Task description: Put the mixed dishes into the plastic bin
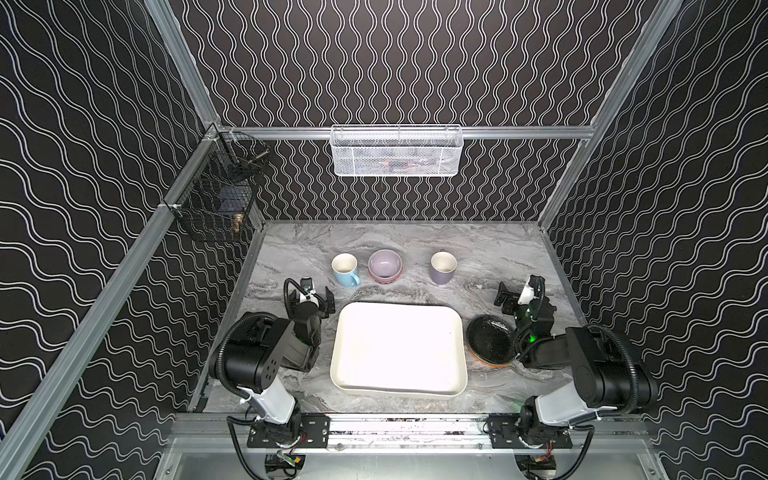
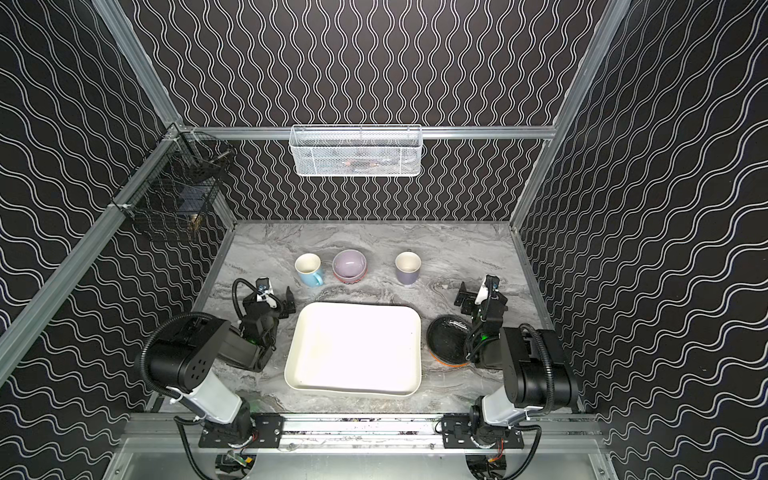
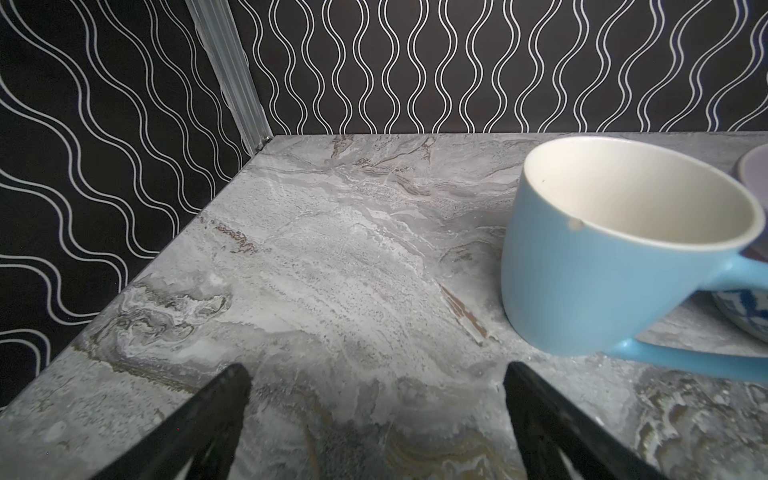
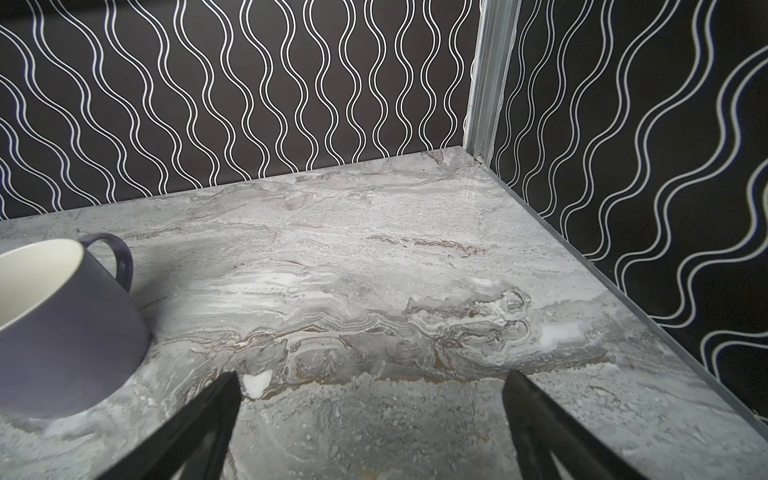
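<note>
- Dishes all on the grey marbled tabletop (image 1: 478,253), none yet in the bin (image 1: 399,353), a shallow cream plastic tub with rounded corners.
- Behind the bin: light blue mug (image 1: 345,270); lavender bowl (image 1: 385,264) nested in red-orange patterned bowl (image 1: 384,280); lavender-grey mug (image 1: 443,268) further right.
- Just beside the bin's right wall: stacked plates, glossy black plate (image 1: 490,338) on top, orange plate (image 1: 492,365) edging out underneath.
- Probably glazed ceramic: stiff, smooth, slippery, breakable. Mugs best pinched across the rim wall, plates by an edge.
- Left gripper (image 3: 376,368) spread wide, empty, near the blue mug; right gripper (image 4: 372,375) equally wide, empty, near the lavender-grey mug.
</note>
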Controlling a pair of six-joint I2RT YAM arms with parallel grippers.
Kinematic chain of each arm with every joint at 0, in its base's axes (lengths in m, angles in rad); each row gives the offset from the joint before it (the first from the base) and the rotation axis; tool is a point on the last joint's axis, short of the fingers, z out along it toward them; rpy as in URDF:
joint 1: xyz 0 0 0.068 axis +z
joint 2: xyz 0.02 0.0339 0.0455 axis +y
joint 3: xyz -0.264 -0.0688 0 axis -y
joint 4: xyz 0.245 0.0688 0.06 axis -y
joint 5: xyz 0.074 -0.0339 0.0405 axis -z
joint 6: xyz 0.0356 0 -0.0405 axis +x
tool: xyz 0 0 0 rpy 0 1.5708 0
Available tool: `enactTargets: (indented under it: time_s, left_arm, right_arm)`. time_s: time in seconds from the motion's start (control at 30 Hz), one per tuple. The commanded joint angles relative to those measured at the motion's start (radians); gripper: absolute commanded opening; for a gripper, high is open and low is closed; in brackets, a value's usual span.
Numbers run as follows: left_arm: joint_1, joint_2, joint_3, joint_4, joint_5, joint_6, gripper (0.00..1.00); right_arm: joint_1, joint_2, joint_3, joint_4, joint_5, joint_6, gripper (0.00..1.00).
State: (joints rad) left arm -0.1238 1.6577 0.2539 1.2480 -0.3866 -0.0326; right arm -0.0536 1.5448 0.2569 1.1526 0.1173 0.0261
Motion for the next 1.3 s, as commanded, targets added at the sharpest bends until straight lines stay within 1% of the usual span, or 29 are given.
enactTargets:
  time_s: [0.0,0.53,0.6,0.7,0.73,0.77,0.83,0.9,1.0,1.03,1.07,1.13,1.2,1.23,1.27]
  left_arm:
    - [0.001,-0.007,0.003,0.018,0.006,-0.012,0.99]
    - [0.001,-0.009,-0.002,0.028,0.006,-0.010,0.99]
    - [0.001,-0.009,-0.006,0.034,0.006,-0.008,0.99]
    - [0.001,-0.022,0.004,0.017,0.003,-0.002,0.99]
    - [0.001,-0.046,0.018,-0.040,0.020,-0.003,0.99]
    - [0.001,-0.067,0.046,-0.094,0.032,0.019,0.99]
    - [0.000,-0.103,0.131,-0.277,0.031,0.015,0.99]
    - [0.000,-0.127,0.209,-0.428,0.011,-0.002,0.99]
    - [0.000,-0.170,0.298,-0.559,-0.016,0.029,0.99]
    - [0.000,-0.185,0.339,-0.627,-0.025,0.023,0.99]
    - [0.000,-0.204,0.392,-0.715,-0.039,0.009,0.99]
    - [-0.001,-0.230,0.497,-0.892,-0.037,-0.045,0.99]
    - [-0.002,-0.252,0.581,-1.034,0.013,-0.120,0.99]
    - [-0.002,-0.262,0.610,-1.094,0.038,-0.154,0.99]
    - [-0.002,-0.267,0.642,-1.146,0.056,-0.196,0.99]
  right_arm:
    - [-0.002,0.000,0.003,0.041,-0.018,0.002,0.99]
    - [-0.003,-0.004,0.008,0.021,-0.024,0.003,0.99]
    - [-0.003,-0.012,0.010,0.006,-0.016,-0.002,0.99]
    - [0.002,-0.042,0.021,-0.020,0.040,0.009,0.99]
    - [0.008,-0.061,0.038,-0.064,0.060,0.003,0.99]
    - [0.018,-0.098,0.080,-0.178,0.082,0.003,0.99]
    - [0.024,-0.151,0.201,-0.438,0.105,0.017,0.99]
    - [0.025,-0.166,0.364,-0.741,0.118,0.093,0.99]
    - [0.023,-0.135,0.597,-1.031,0.119,0.226,0.99]
    - [0.024,-0.122,0.657,-1.094,0.114,0.268,0.99]
    - [0.024,-0.111,0.718,-1.159,0.092,0.313,0.99]
    - [0.024,-0.094,0.803,-1.212,-0.030,0.318,0.99]
    - [0.028,-0.068,0.870,-1.276,-0.149,0.326,0.99]
    - [0.033,-0.056,0.898,-1.309,-0.183,0.329,0.99]
    - [0.050,-0.039,0.926,-1.344,-0.189,0.338,0.97]
